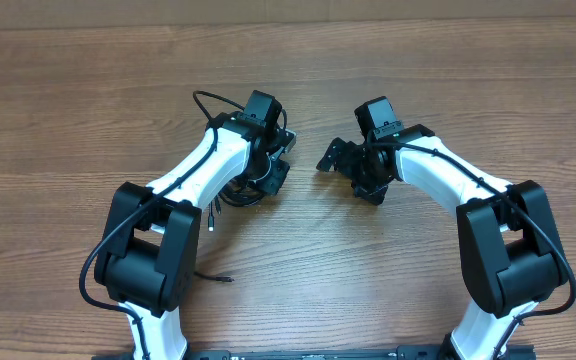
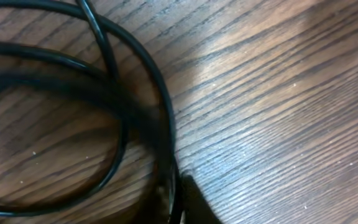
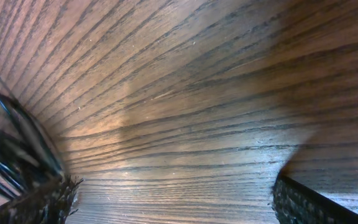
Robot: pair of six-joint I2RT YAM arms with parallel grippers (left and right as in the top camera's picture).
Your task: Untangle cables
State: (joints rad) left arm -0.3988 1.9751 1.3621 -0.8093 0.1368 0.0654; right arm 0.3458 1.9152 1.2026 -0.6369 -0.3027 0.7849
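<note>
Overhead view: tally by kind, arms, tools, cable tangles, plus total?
Arms: 2, left arm, right arm
Tools: 2, left tool, right tool
Tangles: 1, cable tangle, single strands not countable
Total: 5

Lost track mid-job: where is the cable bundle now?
In the overhead view, the cable bundle lies left of centre on the table, beneath the left hand.

Bright, even light from above on the brown wood-grain tabletop (image 1: 58, 110), with soft shadows. Wrist views show pale glare patches; thin black looped cables (image 2: 168, 124) blur near the lens.
</note>
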